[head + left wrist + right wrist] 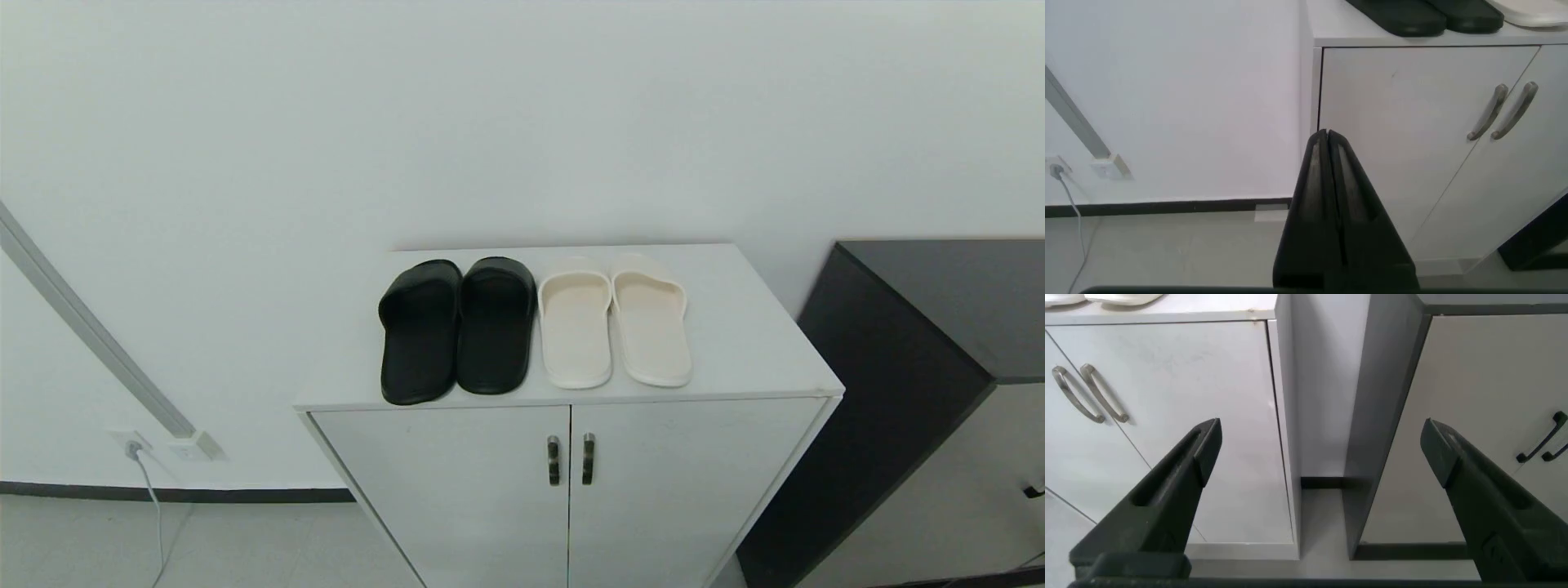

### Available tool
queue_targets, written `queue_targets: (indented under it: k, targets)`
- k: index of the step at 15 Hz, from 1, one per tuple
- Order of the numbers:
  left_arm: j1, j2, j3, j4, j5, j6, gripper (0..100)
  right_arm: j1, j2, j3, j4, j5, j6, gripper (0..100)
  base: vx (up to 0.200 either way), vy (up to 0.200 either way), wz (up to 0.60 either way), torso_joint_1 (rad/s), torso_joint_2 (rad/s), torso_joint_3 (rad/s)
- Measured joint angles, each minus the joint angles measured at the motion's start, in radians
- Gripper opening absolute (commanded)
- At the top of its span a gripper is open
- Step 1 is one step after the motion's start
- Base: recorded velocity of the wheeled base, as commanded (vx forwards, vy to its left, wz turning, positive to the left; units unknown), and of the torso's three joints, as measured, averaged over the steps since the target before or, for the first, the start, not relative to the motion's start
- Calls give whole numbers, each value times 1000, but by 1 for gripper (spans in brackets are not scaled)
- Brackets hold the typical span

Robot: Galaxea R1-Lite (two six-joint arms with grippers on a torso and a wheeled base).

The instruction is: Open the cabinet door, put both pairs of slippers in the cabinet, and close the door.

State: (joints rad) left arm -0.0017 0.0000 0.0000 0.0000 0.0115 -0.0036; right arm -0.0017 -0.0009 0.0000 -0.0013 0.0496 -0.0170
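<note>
A white cabinet (759,351) stands against the wall with both doors closed. Two metal handles (553,460) meet at the middle seam of the doors. On its top lie a black pair of slippers (455,329) on the left and a cream pair of slippers (614,320) on the right, toes toward the wall. My left gripper (1327,139) is shut with nothing in it, held low in front of the cabinet's left door (1413,131). My right gripper (1323,437) is wide open, facing the gap between the cabinet's right door (1184,416) and a dark cabinet.
A dark cabinet (914,392) stands close to the right of the white one, with a narrow gap (1319,449) between them. A wall socket with a cable (135,447) and a slanted wall strip (90,335) are at the left. Open floor lies left of the cabinet.
</note>
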Motion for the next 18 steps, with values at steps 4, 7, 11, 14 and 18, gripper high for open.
queue_targets:
  k: [4,7,11,14,18]
  targets:
    - [0,0,0,0,-1,0,0,0,0,0,0,4,-1,100,0,0,0,0,0,0]
    - [0,0,0,0,-1,0,0,0,0,0,0,25,-1,100,0,0,0,0,0,0]
    - [0,0,0,1,-1,0,0,0,0,0,0,26,0,100,0,0,0,0,0,0]
    - [0,0,0,2,-1,0,0,0,0,0,-1,22,-1,100,0,0,0,0,0,0]
    - [0,0,0,2,-1,0,0,0,9,-59,-16,6,43,100,0,0,0,0,0,0]
